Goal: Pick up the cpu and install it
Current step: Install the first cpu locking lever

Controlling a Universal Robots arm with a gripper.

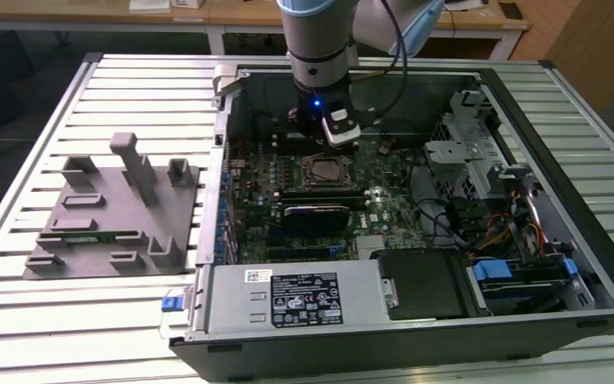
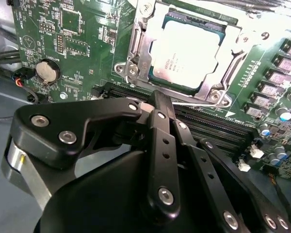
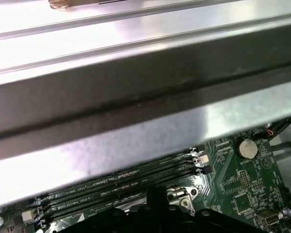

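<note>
Here, in the exterior view, we see a slatted metal table (image 1: 29,312) carrying an open computer case (image 1: 574,112), which fills the middle of the frame and the exterior view's right. A grey fixture block (image 1: 109,216) rests on the table at the exterior view's left, with a thin green memory stick (image 1: 93,237) lying in it. Wooden desks (image 1: 478,20) line the upper edge of the frame. The arm (image 1: 318,32) comes down from the upper centre, and its gripper (image 1: 341,136) hangs inside the case over the motherboard (image 1: 382,208), just above the socket (image 1: 325,170) in the frame. A power supply (image 1: 285,296) sits along the case's lower edge.

In the second wrist view, we find the cpu (image 2: 186,48) lying flat inside the socket's metal frame, silver top upward, apart from the gripper. The black fingers (image 2: 157,121) are closed against each other with nothing between them. A coin battery (image 2: 47,72) sits on the green board, well to one side of the socket.

In the first wrist view, we see the case's bright metal wall (image 3: 136,97) close by, with the long memory slots (image 3: 126,182) between it and the socket.
</note>
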